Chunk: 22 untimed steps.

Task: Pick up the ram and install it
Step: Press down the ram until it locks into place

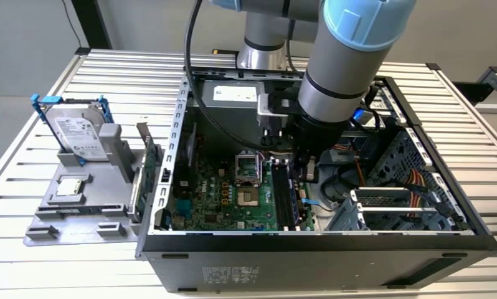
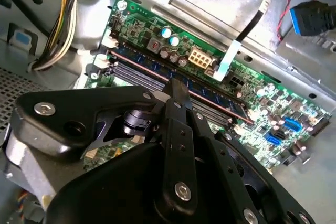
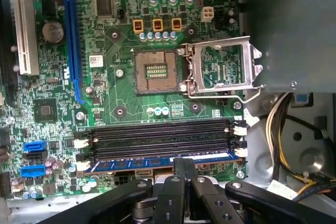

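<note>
Arm: reaches down into the open case (image 1: 174, 187), which lies on its side so the motherboard (image 1: 223, 199) faces up and the slots can be reached from above.
Gripper (image 3: 182, 162): in the first wrist view its fingers stand pressed together right over the ram's top edge, at about mid-length; they appear clenched on or against that edge, which would spread a downward push evenly along the stick.
Ram (image 3: 157, 162): a blue strip lying lengthwise in the slot nearest the board's edge, level with the slots and not tilted; in the second wrist view it (image 2: 210, 94) runs out from under the fingertip along the same line.
Slots (image 3: 157, 136): three black ones beside the ram are bare, their white end clips (image 3: 80, 143) visible.
Seating: I cannot tell whether the ram is fully latched; it sits low, so the step looks far along.
CPU socket (image 3: 152, 71): open, its metal frame (image 3: 220, 69) flipped aside, well apart from the gripper.
Tray (image 1: 74, 205): outside the case on the exterior view's left, holding the hard drive (image 1: 76, 138) upright, away from the work.
</note>
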{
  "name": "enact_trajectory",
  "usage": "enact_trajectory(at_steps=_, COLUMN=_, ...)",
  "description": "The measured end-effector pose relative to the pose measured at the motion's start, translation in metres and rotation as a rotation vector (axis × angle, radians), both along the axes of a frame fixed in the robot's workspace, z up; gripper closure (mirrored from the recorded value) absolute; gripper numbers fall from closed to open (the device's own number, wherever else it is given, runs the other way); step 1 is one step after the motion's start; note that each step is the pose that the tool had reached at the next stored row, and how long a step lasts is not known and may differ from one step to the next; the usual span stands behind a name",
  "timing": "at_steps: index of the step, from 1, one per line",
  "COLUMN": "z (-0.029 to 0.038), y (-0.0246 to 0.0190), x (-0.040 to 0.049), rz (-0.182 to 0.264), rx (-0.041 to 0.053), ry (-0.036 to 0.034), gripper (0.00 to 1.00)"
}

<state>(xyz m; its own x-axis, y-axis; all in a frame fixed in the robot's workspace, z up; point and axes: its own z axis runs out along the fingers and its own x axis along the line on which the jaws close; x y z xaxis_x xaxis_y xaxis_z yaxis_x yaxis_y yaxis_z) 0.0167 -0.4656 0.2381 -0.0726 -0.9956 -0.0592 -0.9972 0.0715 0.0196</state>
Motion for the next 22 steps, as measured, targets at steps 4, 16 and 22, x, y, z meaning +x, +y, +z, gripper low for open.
enact_trajectory(at_steps=4, z=-0.0043, y=0.0, x=0.0, rz=0.036, rx=0.0017, ry=0.0, gripper=1.0)
enact_trajectory(at_steps=16, z=-0.0182, y=0.0, x=0.0004, rz=0.044, rx=0.0012, ry=0.0, gripper=1.0)
enact_trajectory(at_steps=22, z=-0.0114, y=0.0004, x=0.0004, rz=0.044, rx=0.0033, ry=0.0003, gripper=1.0)
